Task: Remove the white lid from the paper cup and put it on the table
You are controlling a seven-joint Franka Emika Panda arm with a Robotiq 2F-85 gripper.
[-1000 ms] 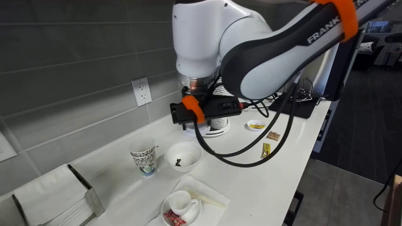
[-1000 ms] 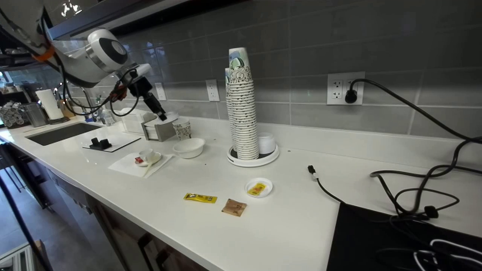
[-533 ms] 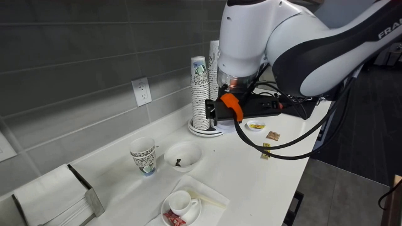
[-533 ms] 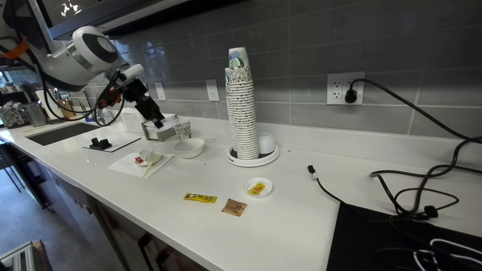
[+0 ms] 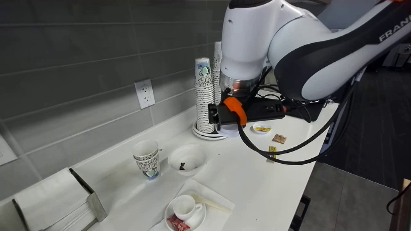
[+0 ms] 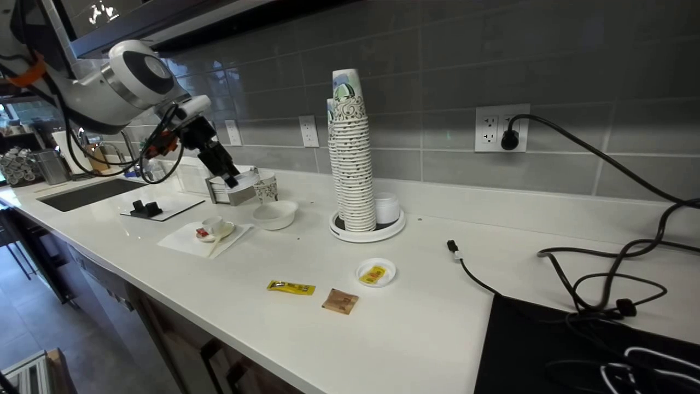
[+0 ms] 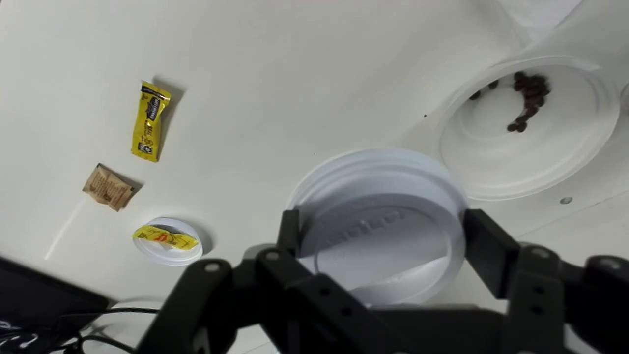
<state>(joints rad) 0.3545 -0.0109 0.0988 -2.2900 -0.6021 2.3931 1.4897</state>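
Poised above the bench [image 5: 257, 192], the claw [image 7: 383, 235] holds the white lid [image 7: 381, 221] between its two black fingers [image 7: 484, 246], one touching each side of the rim. In an exterior view the arm [image 6: 90, 101] extends from the left, and the lid hangs tilted at the claw's end. Raised marks show on the lid's flat face, too blurred to read.

The paper cup [image 5: 149, 166] stands upright on the bench near the tiled wall [image 5: 80, 80], its inside showing at the top and a second rim visible just under the first. The lid is clear of it. To the cup's right in an exterior view, a white bowl [image 5: 196, 157] sits just beside it, with dark bits [image 7: 533, 93] inside.

Nearer than the bowl, a white mug [image 5: 184, 208] and a red packet [image 5: 178, 223] rest on a saucer [image 5: 197, 219], which lies on a white sheet [image 5: 213, 221]. In an exterior view a metal napkin holder [image 5: 97, 207] stands at the near left.

Two tall stacks of cups [image 6: 353, 169] stand on a round tray [image 6: 367, 237]. Nearer than the stacks in an exterior view, a small white dish [image 6: 390, 273] holds a yellow packet [image 6: 373, 274]; a yellow stick pack [image 6: 291, 287] and a brown packet [image 6: 340, 301] lie to its left.
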